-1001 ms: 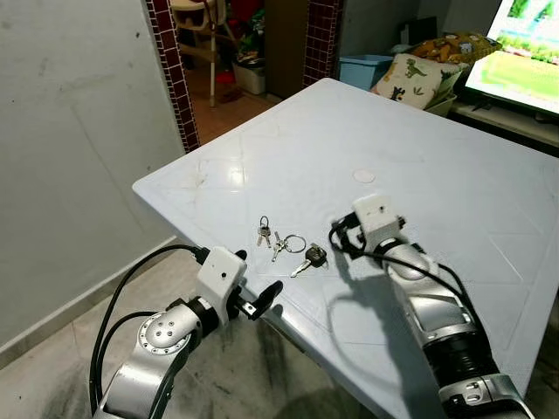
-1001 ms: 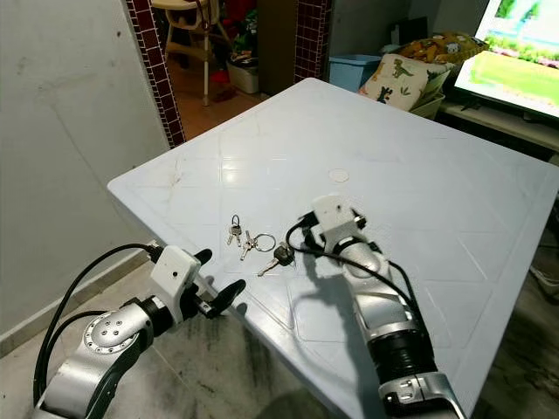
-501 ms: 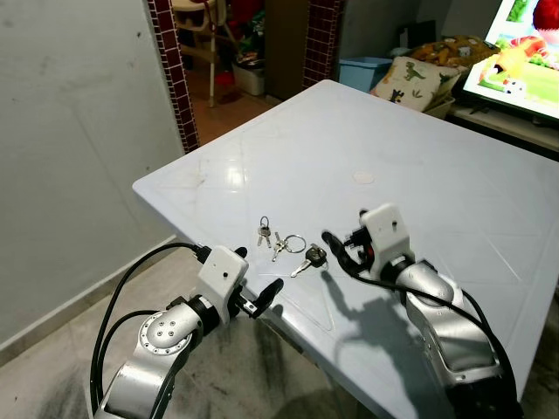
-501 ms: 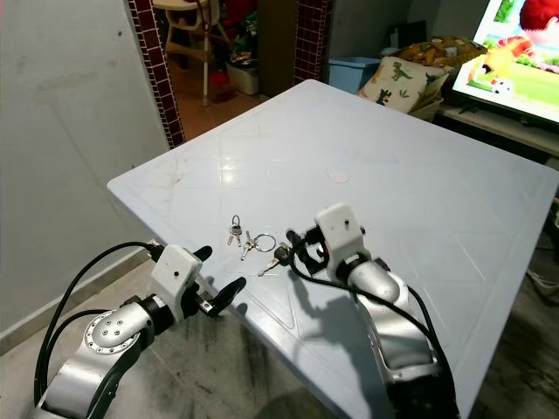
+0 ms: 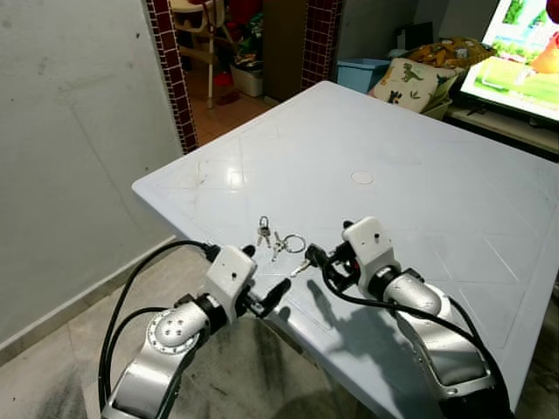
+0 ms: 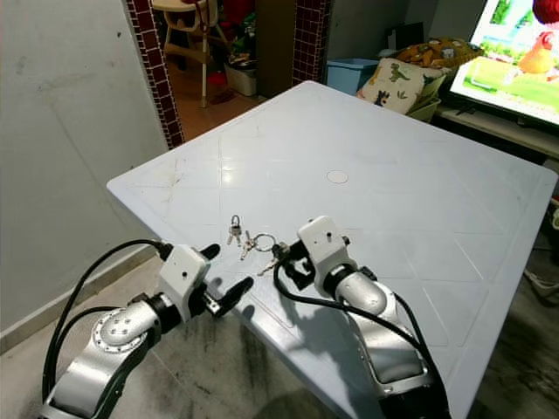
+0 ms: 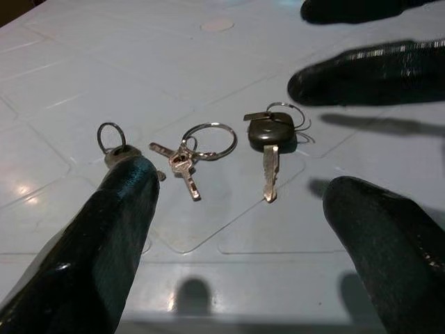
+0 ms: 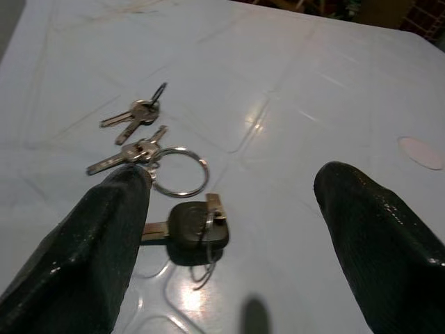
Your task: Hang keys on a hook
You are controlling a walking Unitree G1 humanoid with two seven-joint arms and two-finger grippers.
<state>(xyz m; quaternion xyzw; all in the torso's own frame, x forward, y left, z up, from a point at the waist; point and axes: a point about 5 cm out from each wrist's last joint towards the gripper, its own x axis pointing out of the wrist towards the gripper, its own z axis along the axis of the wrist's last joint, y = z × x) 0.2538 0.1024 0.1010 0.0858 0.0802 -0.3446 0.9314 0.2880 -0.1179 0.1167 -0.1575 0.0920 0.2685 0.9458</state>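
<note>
Three bunches of keys lie near the front-left corner of the white table [image 5: 410,140]: a small pair on a ring [image 5: 263,231], silver keys on a larger ring [image 5: 288,243] and a black-headed key [image 5: 308,258]. My right gripper [image 5: 325,259] rests low over the table just right of the black-headed key [image 8: 191,226], open, with that key just beside and below one of its spread fingers [image 8: 104,243] and not gripped. My left gripper [image 5: 265,271] hovers at the table's front edge, open and empty, pointing at the keys [image 7: 198,149].
A grey wall stands to the left with a brick-edged doorway [image 5: 170,70] behind it. A lit television [image 5: 515,52], a dinosaur cushion [image 5: 409,77] and a blue bin [image 5: 362,70] sit beyond the table's far side. Bare floor lies under my left arm.
My right gripper has drawn back and to the left across the table until one finger is just beside the black-headed key. My left gripper has crept slightly toward the table edge. The keys lie as before.
</note>
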